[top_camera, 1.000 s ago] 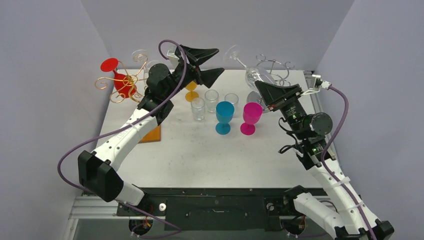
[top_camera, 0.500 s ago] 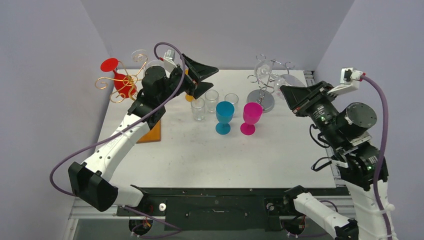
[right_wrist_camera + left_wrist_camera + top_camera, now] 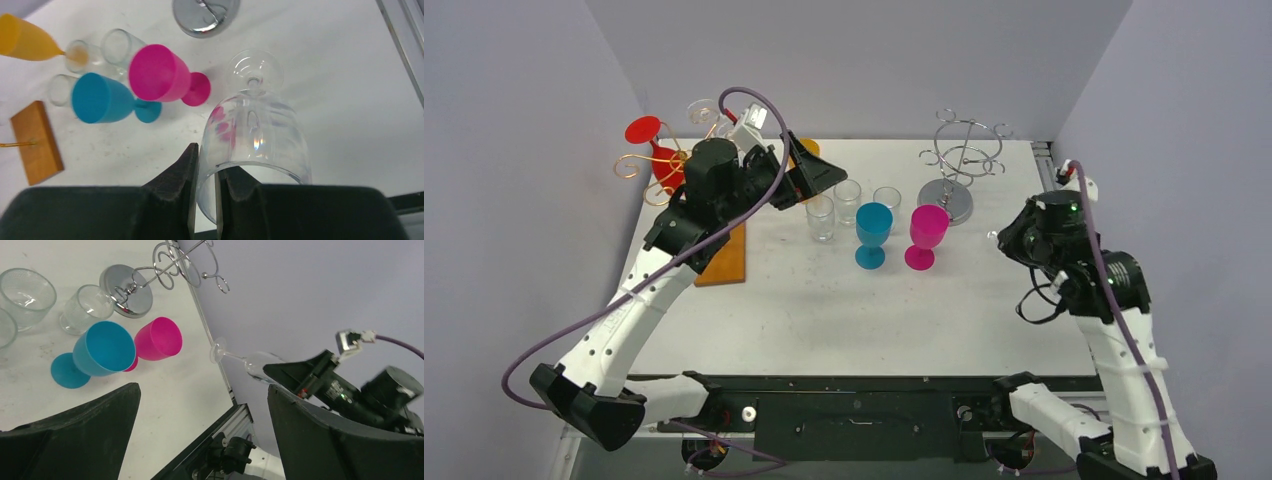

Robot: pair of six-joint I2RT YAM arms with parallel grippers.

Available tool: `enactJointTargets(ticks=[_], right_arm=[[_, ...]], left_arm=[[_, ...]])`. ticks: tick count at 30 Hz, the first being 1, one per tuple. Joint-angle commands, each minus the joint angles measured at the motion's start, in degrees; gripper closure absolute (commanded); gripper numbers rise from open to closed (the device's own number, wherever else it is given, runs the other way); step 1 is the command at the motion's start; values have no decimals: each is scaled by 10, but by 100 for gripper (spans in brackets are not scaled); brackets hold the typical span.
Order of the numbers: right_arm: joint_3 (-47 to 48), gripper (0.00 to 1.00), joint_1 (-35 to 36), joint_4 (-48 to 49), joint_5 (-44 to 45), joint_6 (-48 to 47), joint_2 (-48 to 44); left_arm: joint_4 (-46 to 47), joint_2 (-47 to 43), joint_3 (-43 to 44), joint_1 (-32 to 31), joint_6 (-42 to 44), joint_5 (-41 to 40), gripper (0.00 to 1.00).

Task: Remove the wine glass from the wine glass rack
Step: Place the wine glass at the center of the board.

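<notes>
The clear wine glass (image 3: 255, 125) is off the silver wire rack (image 3: 965, 148) and hangs over the table's right side, foot (image 3: 254, 70) pointing down. My right gripper (image 3: 207, 162) is shut on its rim, one finger inside the bowl and one outside. In the top view this gripper (image 3: 1016, 240) points down and left, and only the glass's foot (image 3: 992, 237) shows. The left wrist view shows the same glass (image 3: 252, 364) held in the air. The silver rack carries no glass. My left gripper (image 3: 814, 178) is open and holds nothing, above the back left of the table.
A blue goblet (image 3: 873, 232) and a pink goblet (image 3: 926, 235) stand mid-table with three clear tumblers (image 3: 821, 217) behind them. An orange glass (image 3: 808, 150) is partly hidden by my left gripper. A gold wire rack (image 3: 674, 165) on a wooden base (image 3: 724, 262) holds a red glass (image 3: 662, 160).
The right arm has swung the clear glass away from the silver rack, down and to the right, turning it foot-down. The left gripper has drawn back left, lowered and opened wider.
</notes>
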Motion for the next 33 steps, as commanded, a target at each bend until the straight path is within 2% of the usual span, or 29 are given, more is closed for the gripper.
enactJointTargets(ticks=[1, 8, 16, 25, 33], right_arm=[[-55, 100, -53, 56, -39, -10, 42], [-101, 100, -101, 126, -80, -14, 148], [-87, 100, -103, 171, -124, -5, 251], [-56, 100, -103, 177, -130, -3, 316], [-39, 75, -103, 166, -109, -7, 317]], left_arm=[[-46, -40, 17, -5, 83, -15, 4], [-69, -66, -5, -9, 126, -18, 4], [-85, -70, -14, -18, 147, -15, 4], [-87, -62, -5, -22, 154, -10, 4], [-87, -56, -5, -23, 155, -8, 4]])
